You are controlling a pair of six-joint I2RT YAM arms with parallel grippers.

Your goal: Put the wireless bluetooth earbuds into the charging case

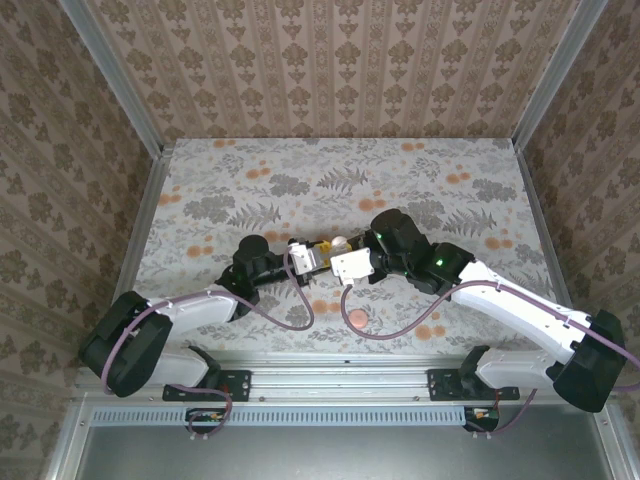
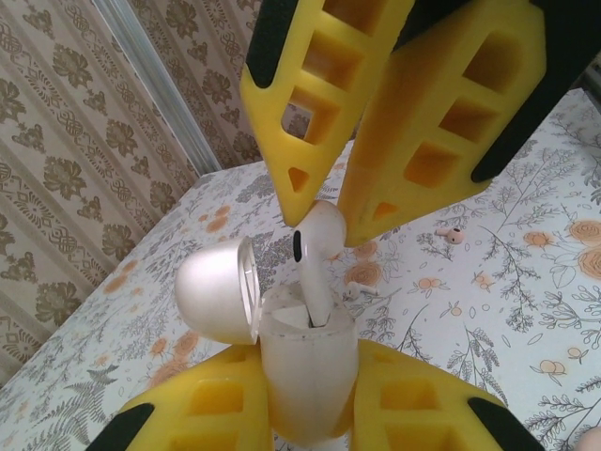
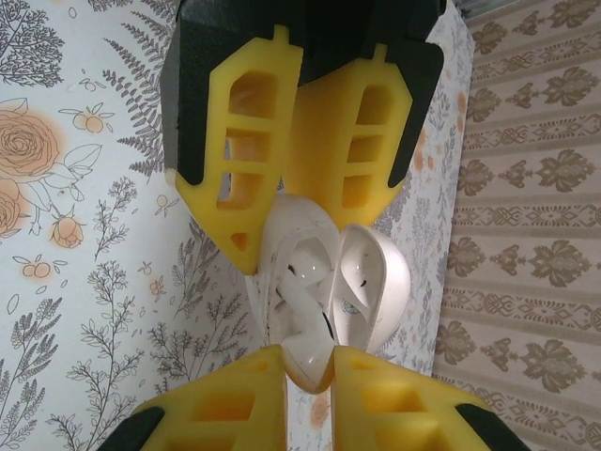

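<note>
**A:** Left wrist view: our left gripper (image 2: 310, 418) clamps the open charging case (image 2: 302, 352), and our right gripper (image 2: 324, 205) pinches one earbud (image 2: 317, 246), stem partly down its slot.

**B:** So we're maybe halfway. We've got to seat it, and the second earbud (image 2: 452, 233) lies on the worktop (image 2: 526, 319) beyond.

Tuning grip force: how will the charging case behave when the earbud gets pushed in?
The charging case looks smooth, glossy and rounded, so it may slip or twist in the left gripper as the earbud presses in. It seems a stiff hard shell, unlikely to deform. Its lid hangs open to one side, so a knock could probably swing it shut.
</note>
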